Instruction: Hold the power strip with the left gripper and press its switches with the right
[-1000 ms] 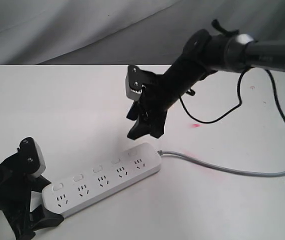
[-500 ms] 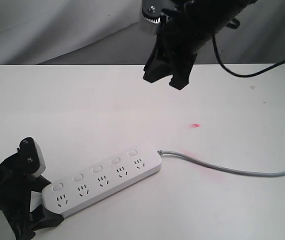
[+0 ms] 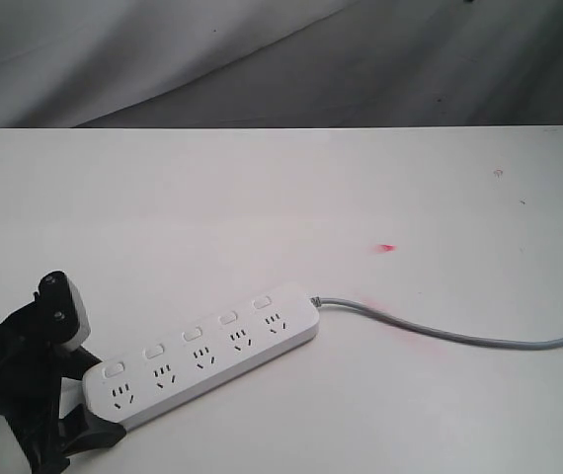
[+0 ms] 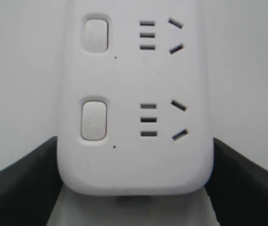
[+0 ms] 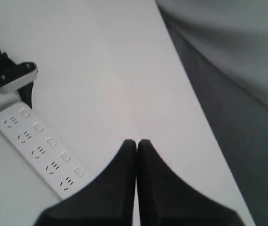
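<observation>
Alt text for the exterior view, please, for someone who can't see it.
A white power strip lies diagonally on a white table, one end clamped by the black left gripper. Its grey cable trails off right.

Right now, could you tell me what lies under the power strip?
The white table; the power strip lies flat on it. The left gripper clamps its end from the sides. The strip's underside and the table directly beneath are covered.

Power strip (image 3: 202, 360) aslant on the table (image 3: 262, 197), left pincer (image 3: 86, 397) around its near-left end, cable (image 3: 459, 339) rightward.
</observation>
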